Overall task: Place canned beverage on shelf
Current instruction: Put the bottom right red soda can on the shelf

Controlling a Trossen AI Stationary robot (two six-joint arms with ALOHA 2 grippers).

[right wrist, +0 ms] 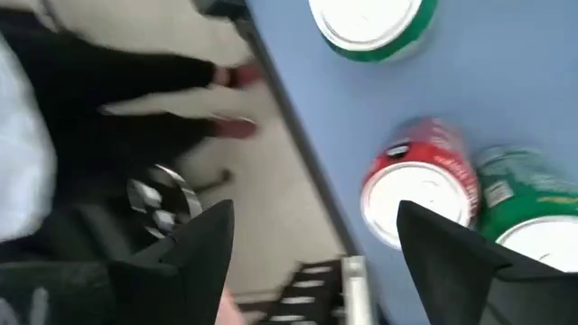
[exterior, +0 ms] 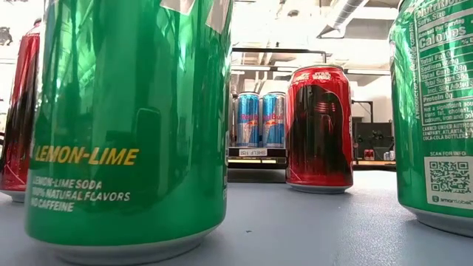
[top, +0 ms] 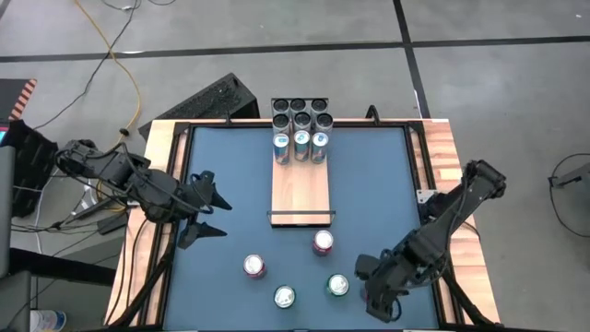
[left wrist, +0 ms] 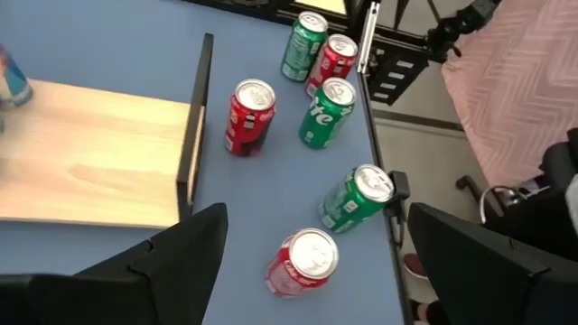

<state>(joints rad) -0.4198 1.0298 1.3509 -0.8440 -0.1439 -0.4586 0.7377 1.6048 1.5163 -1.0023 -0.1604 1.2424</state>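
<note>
Cans of soda, six of them, stand loose on the blue tabletop (top: pixel 369 184): red can (top: pixel 323 243) just off the rail end of the long pale wood shelf (top: pixel 300 189), another red can (top: pixel 254 266), white-topped can (top: pixel 285 296), green can (top: pixel 338 285), two more under my right arm. Three blue-and-silver cans (top: pixel 300 146) already sit at the shelf's far end. My right jaws (top: pixel 371 288) gape empty beside the green one; left jaws (top: pixel 210 210) wait wide open, holding nothing. Plenty left.

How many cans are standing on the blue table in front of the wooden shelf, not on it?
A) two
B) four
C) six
C: the left wrist view shows three red cans and three green cans on the blue table, apart from the shelf.
</note>
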